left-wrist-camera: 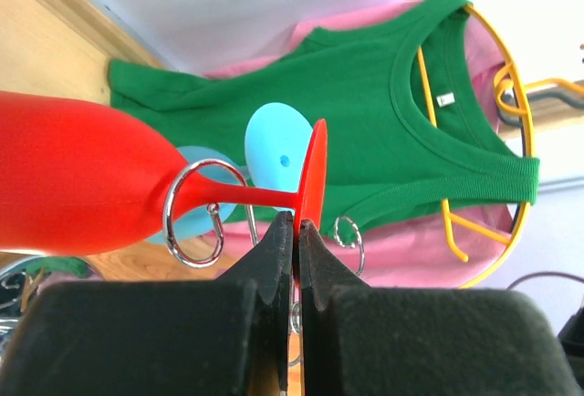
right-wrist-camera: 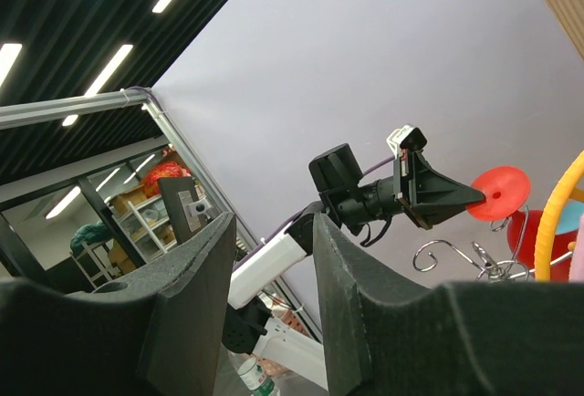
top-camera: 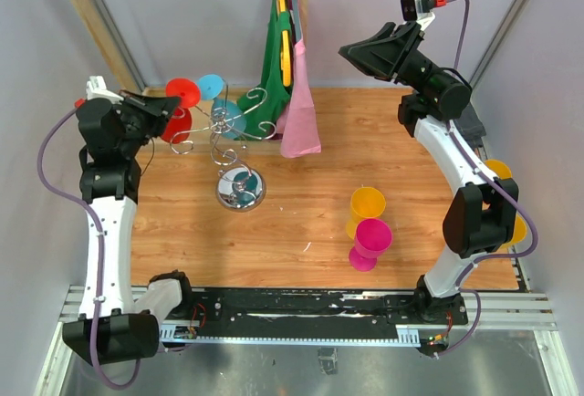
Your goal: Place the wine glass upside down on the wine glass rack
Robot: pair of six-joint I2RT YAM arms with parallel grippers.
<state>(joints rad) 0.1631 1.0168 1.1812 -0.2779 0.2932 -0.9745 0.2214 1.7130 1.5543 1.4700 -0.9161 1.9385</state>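
The red wine glass [top-camera: 176,125] hangs with its bowl down and its foot [top-camera: 182,93] up at the left side of the chrome rack [top-camera: 239,186]. In the left wrist view its stem passes through a curled hook [left-wrist-camera: 193,213] and its bowl [left-wrist-camera: 64,186] lies to the left. My left gripper [left-wrist-camera: 297,227] is shut on the rim of the red foot [left-wrist-camera: 315,177]; it also shows in the top view [top-camera: 164,107]. A blue wine glass [top-camera: 226,115] hangs on the rack beside it. My right gripper [top-camera: 351,49] is raised at the back right, open and empty [right-wrist-camera: 274,232].
A green top [top-camera: 276,67] and a pink garment [top-camera: 299,109] hang from the wooden rail just behind the rack. A yellow glass [top-camera: 367,209] and a pink glass [top-camera: 371,241] stand on the table at the front right. More yellow items [top-camera: 500,172] sit by the right arm.
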